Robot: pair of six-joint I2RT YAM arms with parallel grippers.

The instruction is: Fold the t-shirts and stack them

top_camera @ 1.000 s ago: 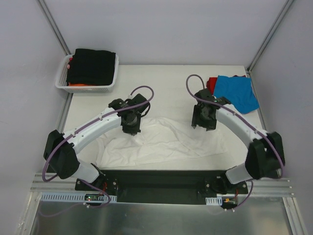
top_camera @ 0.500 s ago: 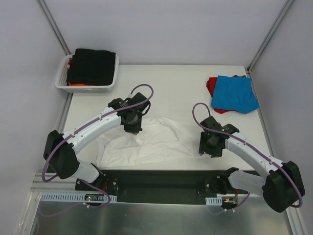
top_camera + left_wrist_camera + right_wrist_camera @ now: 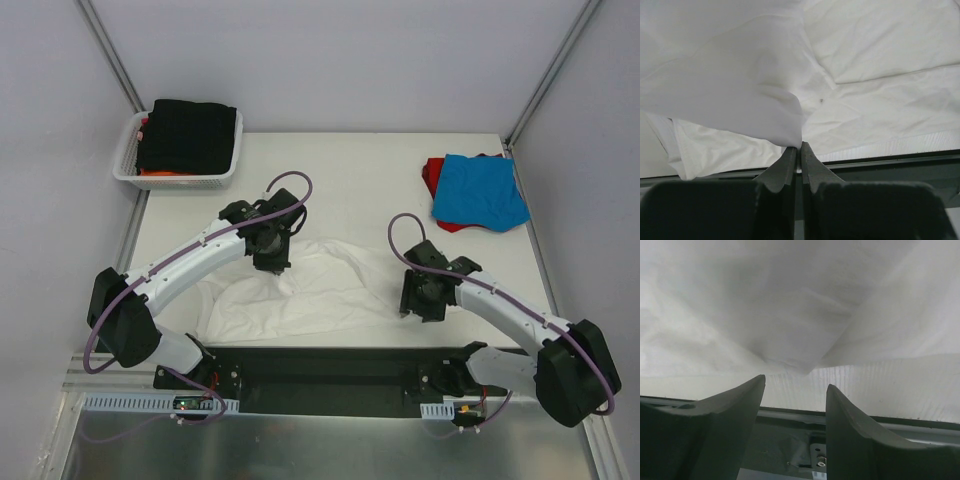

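Currently the white shirt [image 3: 335, 290] lies crumpled near the front edge of the surface [image 3: 360, 170]. The left gripper [image 3: 800, 148] pinches a raised fold, likely to spread it flat; the right gripper [image 3: 795, 385] stands partly wide over a corner, holding nothing.

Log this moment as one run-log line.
left gripper: shut on white t-shirt | right gripper: open at its right edge | blue t-shirt: atop red t-shirt, far right

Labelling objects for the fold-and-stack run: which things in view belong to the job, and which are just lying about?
Job: large plain white cotton t-shirt, crumpled on the table; bright blue cotton t-shirt on a red one; folded black t-shirt over an orange one.
Lying about: white plastic lattice basket holding those last two.
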